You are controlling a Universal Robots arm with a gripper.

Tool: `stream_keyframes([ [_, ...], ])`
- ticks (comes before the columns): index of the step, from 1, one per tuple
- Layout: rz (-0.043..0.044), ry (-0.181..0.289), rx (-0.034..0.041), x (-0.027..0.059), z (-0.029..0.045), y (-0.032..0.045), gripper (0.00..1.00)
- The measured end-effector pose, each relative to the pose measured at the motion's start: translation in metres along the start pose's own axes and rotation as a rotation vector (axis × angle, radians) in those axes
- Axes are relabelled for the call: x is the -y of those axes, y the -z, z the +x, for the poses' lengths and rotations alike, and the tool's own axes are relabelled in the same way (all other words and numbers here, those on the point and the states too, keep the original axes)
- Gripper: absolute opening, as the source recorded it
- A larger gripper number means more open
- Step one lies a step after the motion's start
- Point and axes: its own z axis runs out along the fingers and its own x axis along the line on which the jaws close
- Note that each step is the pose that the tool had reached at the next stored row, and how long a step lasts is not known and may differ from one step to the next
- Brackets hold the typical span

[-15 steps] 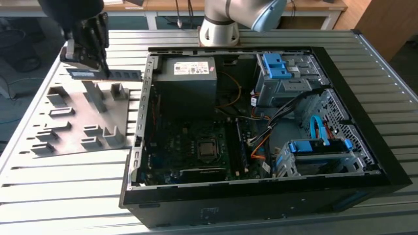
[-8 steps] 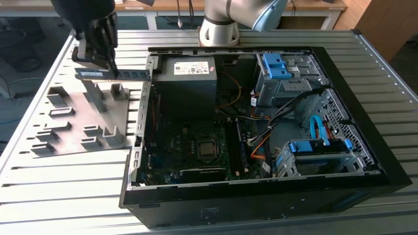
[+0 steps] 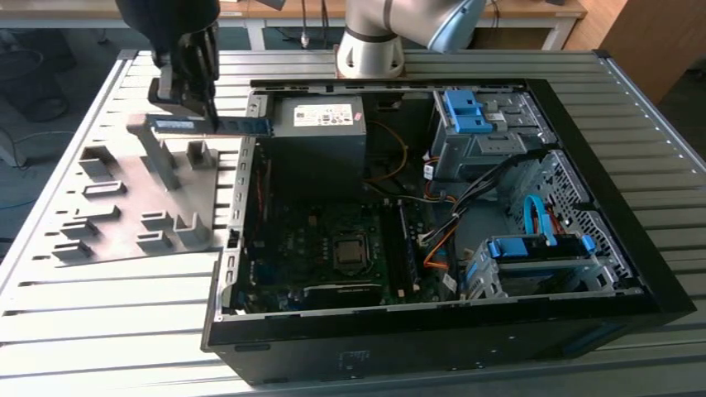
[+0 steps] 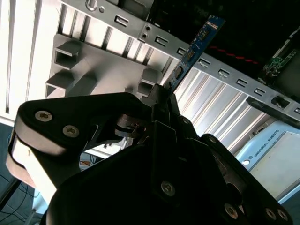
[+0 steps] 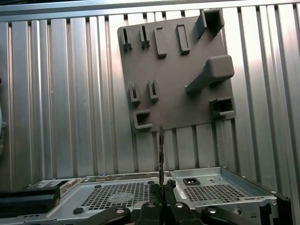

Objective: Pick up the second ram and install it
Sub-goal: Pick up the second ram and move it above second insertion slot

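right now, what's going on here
The arm's pincer is shut on the ram and holds it in the air, level, by the far end of the grey tray, next to the open case. In both wrist views the stick sticks out past the pincer, touching nothing. It is not in the motherboard yet.

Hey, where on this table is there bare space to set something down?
Bare slats of the table lie near the exterior view's lower left, between the grey tray and the table edge, and along the exterior view's right of the computer case. Crowded: inside the case, and above the tray, where the gripper holds the second ram.
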Motion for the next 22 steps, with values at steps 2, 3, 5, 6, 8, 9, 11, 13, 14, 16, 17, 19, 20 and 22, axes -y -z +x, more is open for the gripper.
stream_keyframes([
  [2,0.0,0.0,0.0002,0.0041,-0.0004,0.0002,0.14],
  [3,-0.0001,0.0,0.0,0.0062,-0.0006,0.0004,0.14],
  [5,-0.0002,0.0,0.0001,0.0106,-0.001,0.0006,0.14],
  [6,-0.0003,0.0,0.0001,0.0127,-0.0012,0.0007,0.14],
  [8,-0.0003,0.0,0.0002,0.0167,-0.0015,0.0009,0.14],
  [9,-0.0004,0.0,0.0001,0.0188,-0.0017,0.0011,0.14],
  [11,-0.0005,0.0,0.0001,0.023,-0.0021,0.0013,0.14],
  [13,-0.0007,0.0,0.0,0.0273,-0.0025,0.0016,0.14],
  [14,-0.0008,0.0,0.0,0.0293,-0.0027,0.0017,0.14],
  [16,-0.0009,0.0,0.0,0.0337,-0.0031,0.002,0.14],
  [17,-0.001,0.0,0.0,0.036,-0.0033,0.0021,0.14],
  [19,-0.0011,0.0,0.0,0.041,-0.0037,0.0024,0.14],
  [20,-0.0012,0.0,0.0,0.0434,-0.004,0.0025,0.14],
  [22,-0.0013,0.0,0.0,0.0484,-0.0044,0.0028,0.14],
])
